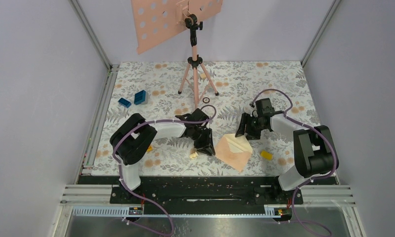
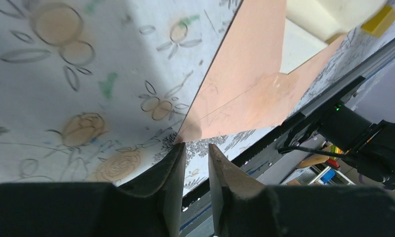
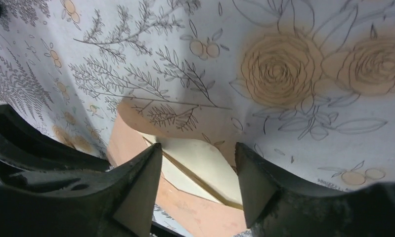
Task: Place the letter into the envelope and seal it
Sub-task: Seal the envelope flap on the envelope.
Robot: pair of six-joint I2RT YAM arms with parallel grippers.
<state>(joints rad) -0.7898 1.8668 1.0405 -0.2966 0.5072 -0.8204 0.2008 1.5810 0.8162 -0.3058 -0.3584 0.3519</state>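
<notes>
Lying flat on the floral table (image 1: 160, 94), the envelope (image 1: 232, 157) sits between the two grippers, and the inside of its open flap shows cream at the mouth. We judge the letter already fully seated.

The right gripper (image 3: 197, 148) hangs above that mouth with its jaws well apart. The envelope's open flap is directly between and below them, and nothing is clamped.

The left gripper (image 2: 196, 148) is low at the opposite side, jaws narrowly apart and empty. The envelope's (image 2: 244, 94) pointed corner is just ahead of the tips, at or touching the left-hand one.

We take the step in hand to be taking hold of the flap to fold it closed. We recommend that:
- the left tips pin that corner so the envelope cannot slide;
- the right jaws grip the flap and fold it over the envelope;
- the flap is folded down until no cream shows.
</notes>
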